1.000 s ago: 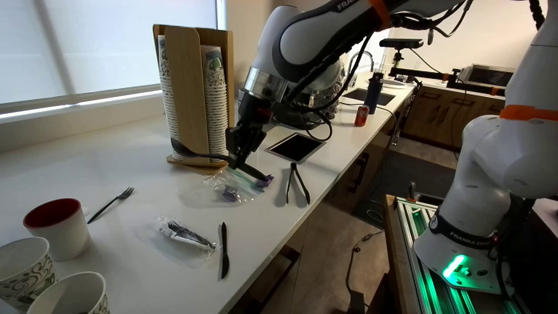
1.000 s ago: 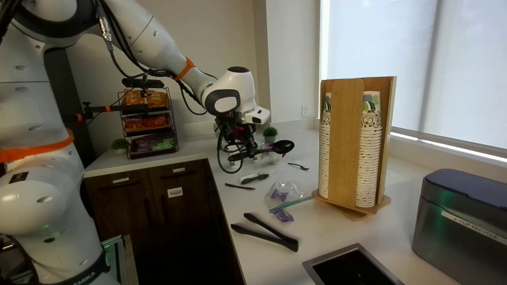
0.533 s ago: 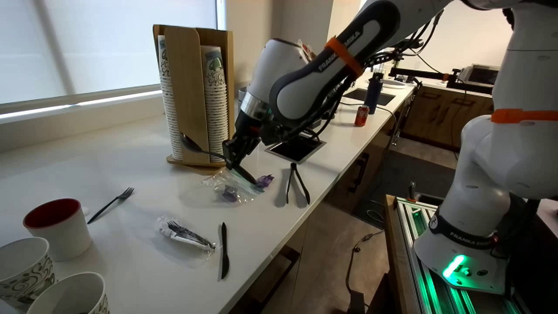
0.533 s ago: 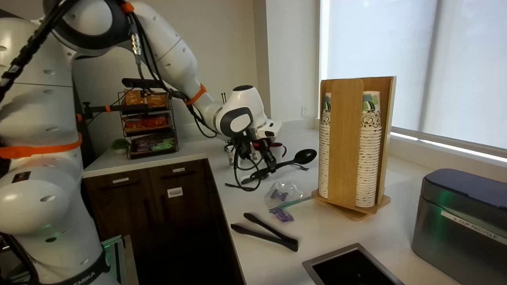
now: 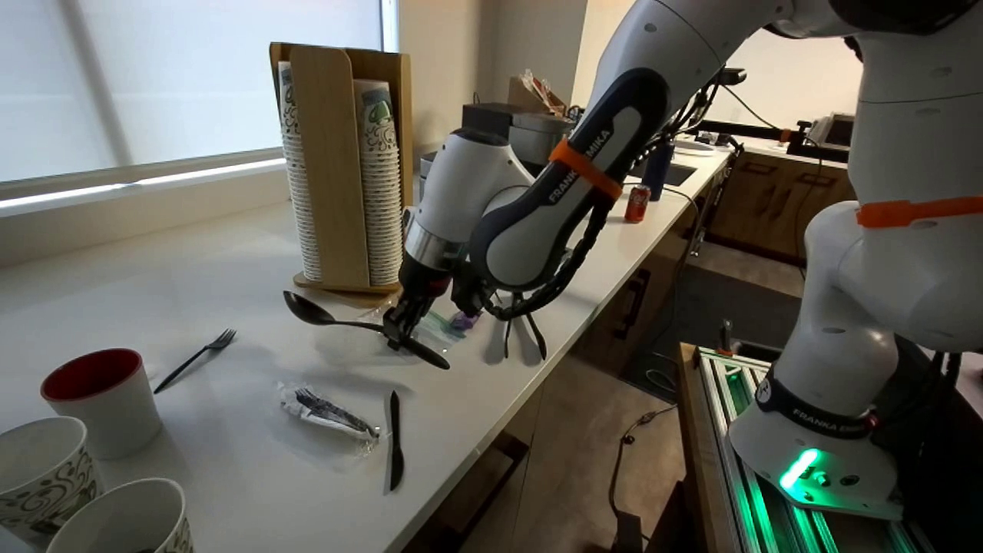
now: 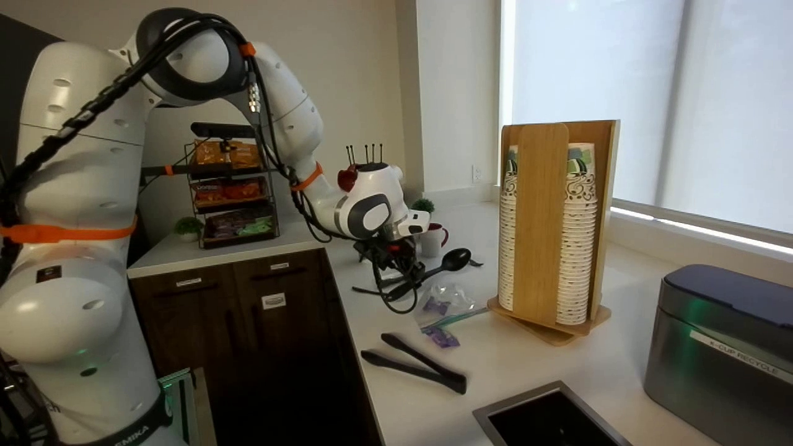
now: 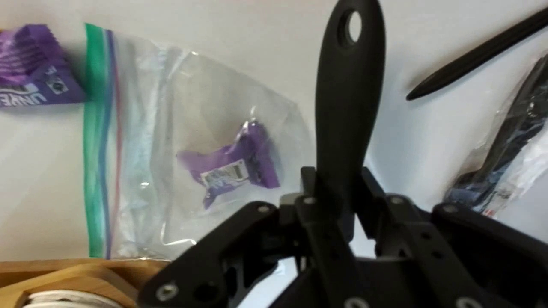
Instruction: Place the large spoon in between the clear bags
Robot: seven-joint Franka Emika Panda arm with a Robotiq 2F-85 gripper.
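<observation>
The large spoon (image 7: 350, 94) is in the gripper (image 7: 337, 186), whose fingers pinch it across the handle. The handle's holed end sticks out on one side of the gripper; in both exterior views the black bowl (image 5: 307, 309) sticks out on the other. Gripper and spoon are over the white counter (image 5: 253, 476).

In the wrist view the handle runs up from the fingertips and, seen from there, passes between two clear bags. The zip bag (image 7: 205, 111) lies left of the gripper, a purple packet (image 7: 239, 162) inside it; a second purple packet (image 7: 38, 72) sits at its green zip edge, farther from the gripper. The cutlery bag (image 5: 316, 418), with a dark fork (image 5: 338, 413) inside, lies right of the gripper in the wrist view. Near it, a black knife (image 7: 475, 55) has one tapered end toward the spoon's handle.

The wooden cup rack (image 5: 334, 169) stands near the gripper, at the wrist view's lower left. In both exterior views black tongs (image 6: 421, 365) lie spread past the zip bag from the gripper. In an exterior view, a loose fork (image 5: 196, 359) lies beyond the bowl; a white mug (image 5: 119, 418), red inside, and two paper cups (image 5: 46, 488) stand farther from the gripper.
</observation>
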